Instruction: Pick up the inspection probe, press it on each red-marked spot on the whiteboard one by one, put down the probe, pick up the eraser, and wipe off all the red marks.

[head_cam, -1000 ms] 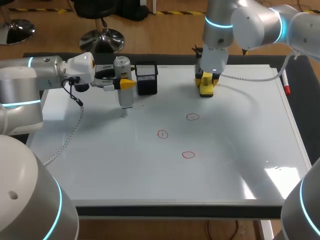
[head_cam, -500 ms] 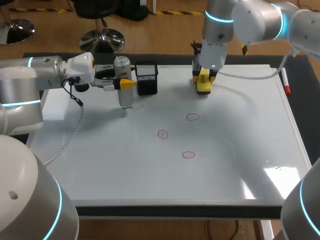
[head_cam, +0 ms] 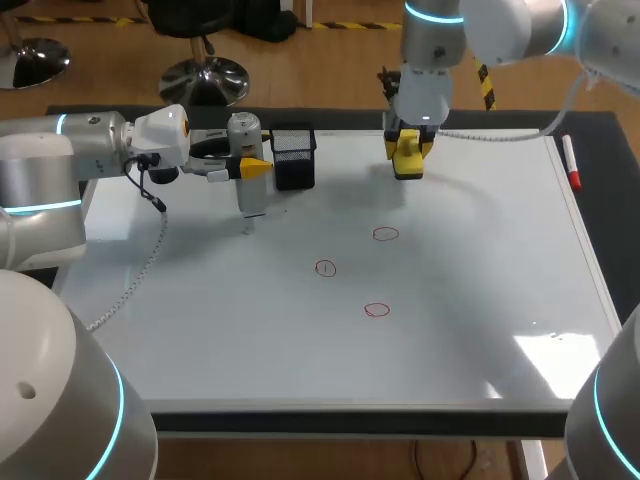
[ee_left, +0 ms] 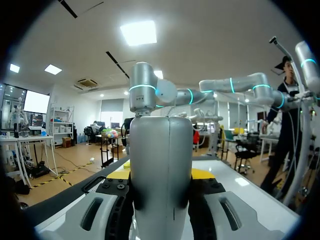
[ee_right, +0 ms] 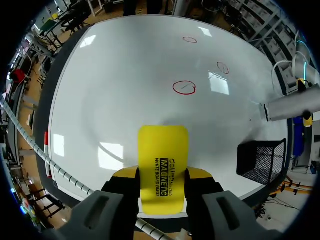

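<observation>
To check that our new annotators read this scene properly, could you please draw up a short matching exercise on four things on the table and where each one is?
Things
1. inspection probe
2. eraser
3. mesh basket
4. red marks

Places
A. drawn near the middle of the whiteboard
B. clamped in the right gripper
C. standing free at the whiteboard's far edge
D. clamped upright in the left gripper

Pairs: 1-D, 2-B, 3-C, 4-A
</observation>
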`<state>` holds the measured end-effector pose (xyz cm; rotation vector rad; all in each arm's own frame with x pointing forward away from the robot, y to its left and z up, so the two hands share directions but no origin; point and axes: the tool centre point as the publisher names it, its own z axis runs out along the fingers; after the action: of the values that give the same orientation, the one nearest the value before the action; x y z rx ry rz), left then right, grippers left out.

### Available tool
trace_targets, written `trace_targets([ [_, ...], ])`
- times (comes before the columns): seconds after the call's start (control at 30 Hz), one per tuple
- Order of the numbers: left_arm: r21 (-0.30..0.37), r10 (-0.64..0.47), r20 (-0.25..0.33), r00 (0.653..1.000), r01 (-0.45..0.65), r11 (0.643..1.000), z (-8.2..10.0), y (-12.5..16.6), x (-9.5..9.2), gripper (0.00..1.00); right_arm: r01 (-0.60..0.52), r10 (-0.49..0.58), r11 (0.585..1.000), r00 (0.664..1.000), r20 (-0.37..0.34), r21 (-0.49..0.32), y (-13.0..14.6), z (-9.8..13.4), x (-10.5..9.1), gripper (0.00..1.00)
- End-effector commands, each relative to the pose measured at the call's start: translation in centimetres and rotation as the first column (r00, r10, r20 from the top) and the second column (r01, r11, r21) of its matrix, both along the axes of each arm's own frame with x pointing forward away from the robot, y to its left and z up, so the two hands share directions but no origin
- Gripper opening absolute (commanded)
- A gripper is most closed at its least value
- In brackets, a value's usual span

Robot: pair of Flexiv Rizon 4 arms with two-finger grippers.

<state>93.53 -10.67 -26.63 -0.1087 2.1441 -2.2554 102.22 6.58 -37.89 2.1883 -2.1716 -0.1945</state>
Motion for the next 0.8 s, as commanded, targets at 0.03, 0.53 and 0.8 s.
trace_targets([
  [0.03,-0.001,0.0,0.001,1.0,0.0,1.0,0.0,0.0,0.0,0.0,0.008,-0.008,1.0,0.999,0.04,-0.007,0.1,1.7,-1.5,0.0],
  [0.53,-0.001,0.0,0.001,1.0,0.0,1.0,0.0,0.0,0.0,0.0,0.01,-0.012,1.0,0.997,0.074,0.017,1.0,4.3,-5.0,0.0],
  [0.8,-0.001,0.0,0.001,1.0,0.0,1.0,0.0,0.0,0.0,0.0,0.004,-0.005,1.0,0.998,0.07,0.011,0.0,5.3,-6.4,0.0],
])
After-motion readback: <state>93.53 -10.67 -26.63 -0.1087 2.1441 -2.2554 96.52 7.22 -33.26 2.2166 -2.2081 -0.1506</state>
